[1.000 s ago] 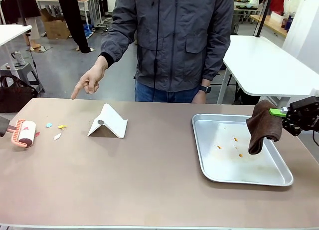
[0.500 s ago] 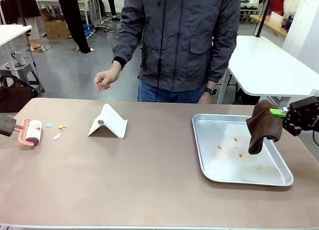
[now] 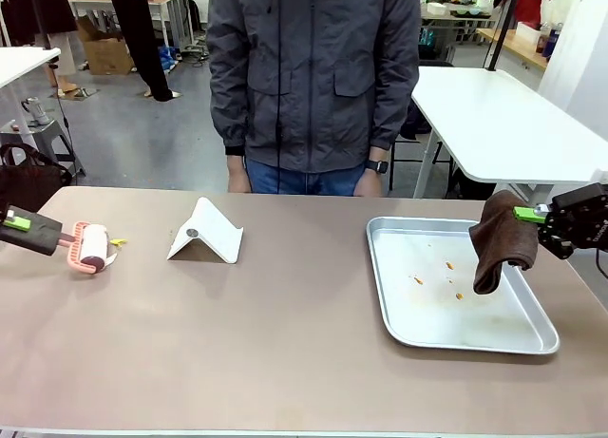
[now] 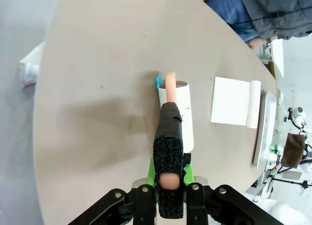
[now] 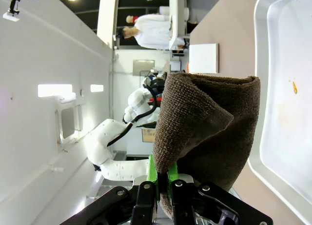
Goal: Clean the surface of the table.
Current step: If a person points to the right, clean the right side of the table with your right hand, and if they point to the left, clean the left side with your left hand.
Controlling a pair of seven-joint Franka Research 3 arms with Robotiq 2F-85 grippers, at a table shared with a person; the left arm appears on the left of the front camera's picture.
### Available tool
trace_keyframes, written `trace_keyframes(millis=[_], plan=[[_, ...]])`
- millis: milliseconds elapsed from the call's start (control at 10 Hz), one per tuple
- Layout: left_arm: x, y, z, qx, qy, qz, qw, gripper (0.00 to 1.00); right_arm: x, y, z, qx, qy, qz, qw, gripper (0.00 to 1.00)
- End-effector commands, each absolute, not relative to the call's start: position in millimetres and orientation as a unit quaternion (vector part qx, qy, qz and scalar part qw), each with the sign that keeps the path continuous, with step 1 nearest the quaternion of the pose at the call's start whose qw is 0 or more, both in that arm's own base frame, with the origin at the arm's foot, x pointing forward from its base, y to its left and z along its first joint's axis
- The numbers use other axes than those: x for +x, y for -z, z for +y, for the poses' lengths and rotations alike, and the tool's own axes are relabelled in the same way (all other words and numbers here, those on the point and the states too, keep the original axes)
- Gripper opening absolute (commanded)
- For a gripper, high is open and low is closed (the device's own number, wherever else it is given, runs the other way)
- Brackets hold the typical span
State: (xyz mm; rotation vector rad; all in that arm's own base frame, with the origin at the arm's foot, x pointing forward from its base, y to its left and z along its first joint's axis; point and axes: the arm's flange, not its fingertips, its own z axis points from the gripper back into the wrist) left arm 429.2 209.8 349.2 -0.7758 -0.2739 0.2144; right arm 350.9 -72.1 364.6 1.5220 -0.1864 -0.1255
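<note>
My lint roller (image 3: 92, 247) partly hid the scraps (image 3: 119, 240) on the table (image 3: 285, 343); orange specks (image 3: 448, 265) in the tray (image 3: 494, 314) were too small to identify.

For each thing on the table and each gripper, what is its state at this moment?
left gripper: shut on the lint roller's handle.
lint roller: roll down on the table, beside paper scraps.
right gripper: shut on the brown cloth.
brown cloth: folded, hanging over the tray's right side.
tray: flat on the table, a few orange crumbs inside.
white stand: standing like a tent.
table: not yet clean at its left end.
</note>
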Motion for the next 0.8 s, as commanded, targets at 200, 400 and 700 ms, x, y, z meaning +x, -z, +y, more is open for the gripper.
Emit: trace_keyframes(millis=[200,400,700], plan=[[428.5,-320.3,160.6,-0.369,-0.075,-0.104,0.921,0.22,350.1,-367.5,-72.2,0.694,0.054,-0.084,0.713,0.0],[439.4,-319.7,148.2,-0.373,-0.071,-0.11,0.919,0.22,350.1,-367.5,-72.2,0.694,0.054,-0.084,0.713,0.0],[450.8,-319.5,143.0,-0.383,-0.076,-0.109,0.914,0.22,350.1,-367.5,-72.2,0.694,0.054,-0.084,0.713,0.0]])
